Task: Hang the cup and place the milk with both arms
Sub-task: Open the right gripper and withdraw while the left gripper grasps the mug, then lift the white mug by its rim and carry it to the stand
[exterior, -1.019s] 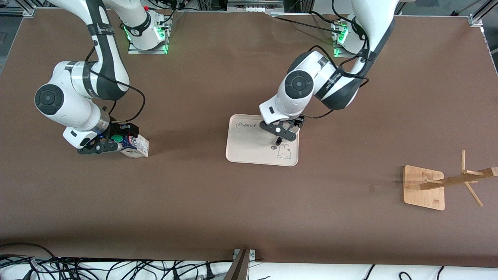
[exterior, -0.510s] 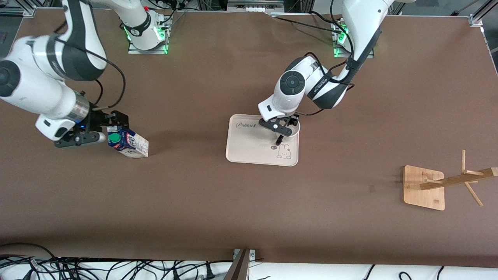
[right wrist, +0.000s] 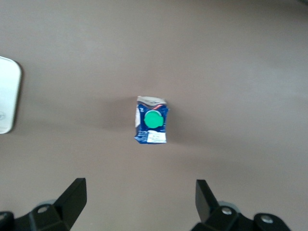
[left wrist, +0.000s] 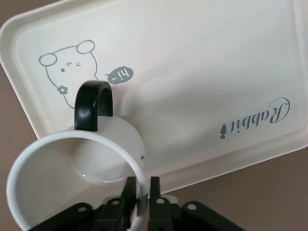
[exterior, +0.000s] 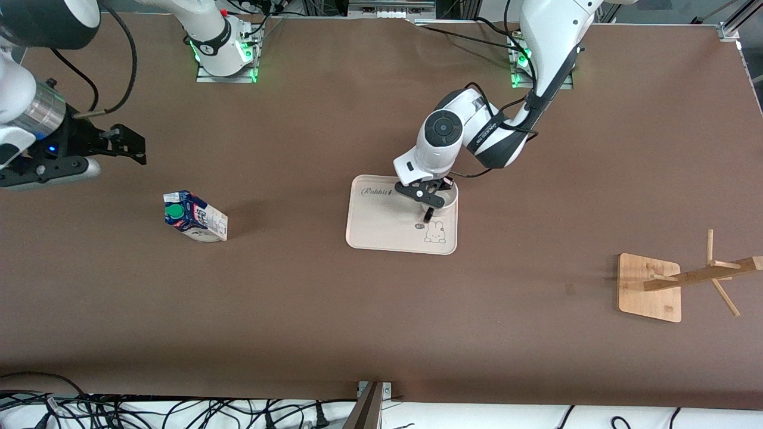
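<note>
The white cup (left wrist: 96,163) stands on the cream tray (left wrist: 192,72), its black loop handle (left wrist: 94,103) pointing at the rabbit drawing. My left gripper (left wrist: 141,190) is shut on the cup's rim, one finger inside and one outside. In the front view the left gripper (exterior: 426,199) hides most of the cup (exterior: 454,201). The milk (exterior: 194,215) stands alone on the table toward the right arm's end, blue top and green cap up. My right gripper (exterior: 110,156) hangs open, high above the table and off to the side of the milk (right wrist: 151,126).
A wooden cup rack (exterior: 650,286) with angled pegs stands on a square base toward the left arm's end, nearer the front camera than the tray (exterior: 381,229). Cables lie along the table's front edge.
The right gripper has risen away from the milk and swung out toward its end of the table, leaving the carton standing. The left gripper has lowered slightly and shut on the cup's rim.
</note>
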Motion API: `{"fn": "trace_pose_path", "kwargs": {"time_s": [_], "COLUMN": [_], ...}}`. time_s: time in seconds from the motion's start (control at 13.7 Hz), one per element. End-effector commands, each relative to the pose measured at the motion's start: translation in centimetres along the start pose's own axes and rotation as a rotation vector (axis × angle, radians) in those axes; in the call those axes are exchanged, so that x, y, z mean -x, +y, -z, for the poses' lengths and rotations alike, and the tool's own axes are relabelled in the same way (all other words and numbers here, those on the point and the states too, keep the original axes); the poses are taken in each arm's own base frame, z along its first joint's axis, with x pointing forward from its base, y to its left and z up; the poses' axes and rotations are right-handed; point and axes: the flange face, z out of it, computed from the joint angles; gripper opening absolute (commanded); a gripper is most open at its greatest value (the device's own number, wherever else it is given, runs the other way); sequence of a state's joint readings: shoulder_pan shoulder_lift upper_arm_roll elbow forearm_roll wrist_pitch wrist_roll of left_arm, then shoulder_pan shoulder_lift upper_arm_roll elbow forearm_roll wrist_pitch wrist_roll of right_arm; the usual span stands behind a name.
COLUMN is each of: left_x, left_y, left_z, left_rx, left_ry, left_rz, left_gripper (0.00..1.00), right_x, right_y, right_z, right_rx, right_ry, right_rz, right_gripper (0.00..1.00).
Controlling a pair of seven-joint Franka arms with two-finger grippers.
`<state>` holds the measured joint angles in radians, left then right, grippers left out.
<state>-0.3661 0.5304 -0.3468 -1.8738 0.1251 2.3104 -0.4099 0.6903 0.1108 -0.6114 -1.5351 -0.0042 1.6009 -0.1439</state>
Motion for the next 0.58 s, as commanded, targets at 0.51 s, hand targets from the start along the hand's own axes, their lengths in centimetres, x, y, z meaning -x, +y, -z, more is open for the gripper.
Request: {"fn": "trace_pose_path", "kwargs": {"time_s": [0.51], "left_x": [-6.2], "left_y": [-10.2], "left_z": [18.1], "left_rx": [-0.025], "left_ry": [0.099], "left_rz": [0.217], "left_gripper": [0.0], "right_x": [2.6], "right_y": [0.1], "right_z": [-1.7], "right_rx": [-0.041], "right_ry": [-0.002], "right_rz": [-0.037], "right_gripper": [1.0]}}
